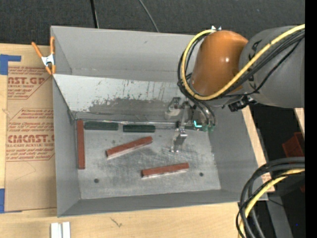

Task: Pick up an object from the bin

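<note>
Grey bin (124,183); red bars (129,147), green bars (101,126)

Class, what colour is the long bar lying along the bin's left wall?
The bar is reddish brown, clearest in the camera view.

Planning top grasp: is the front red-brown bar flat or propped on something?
Flat: the red-brown bar lies full-length on the bin floor, touching no other piece.

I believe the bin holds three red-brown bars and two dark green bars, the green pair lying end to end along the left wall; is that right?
Not quite: the camera view shows the dark green bars end to end along the far wall of the bin, not its left wall. The rest holds.
</note>
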Controlling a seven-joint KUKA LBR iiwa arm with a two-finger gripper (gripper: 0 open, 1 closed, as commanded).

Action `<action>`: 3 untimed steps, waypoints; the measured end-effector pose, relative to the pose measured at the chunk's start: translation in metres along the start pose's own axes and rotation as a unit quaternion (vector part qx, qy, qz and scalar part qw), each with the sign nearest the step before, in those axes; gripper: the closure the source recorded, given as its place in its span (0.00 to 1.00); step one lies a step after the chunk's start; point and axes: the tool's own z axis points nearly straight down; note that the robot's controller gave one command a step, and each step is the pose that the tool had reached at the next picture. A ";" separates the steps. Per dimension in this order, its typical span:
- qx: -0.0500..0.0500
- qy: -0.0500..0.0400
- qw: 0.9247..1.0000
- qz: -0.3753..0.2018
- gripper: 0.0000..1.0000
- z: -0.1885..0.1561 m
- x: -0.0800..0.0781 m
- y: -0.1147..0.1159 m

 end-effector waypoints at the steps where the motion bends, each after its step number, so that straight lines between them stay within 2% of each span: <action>1: 0.000 -0.004 1.000 0.000 0.00 -0.004 -0.002 0.000; 2: 0.000 -0.010 0.999 -0.030 1.00 0.105 0.030 -0.025; 3: 0.000 -0.007 1.000 -0.030 0.00 0.109 0.033 -0.026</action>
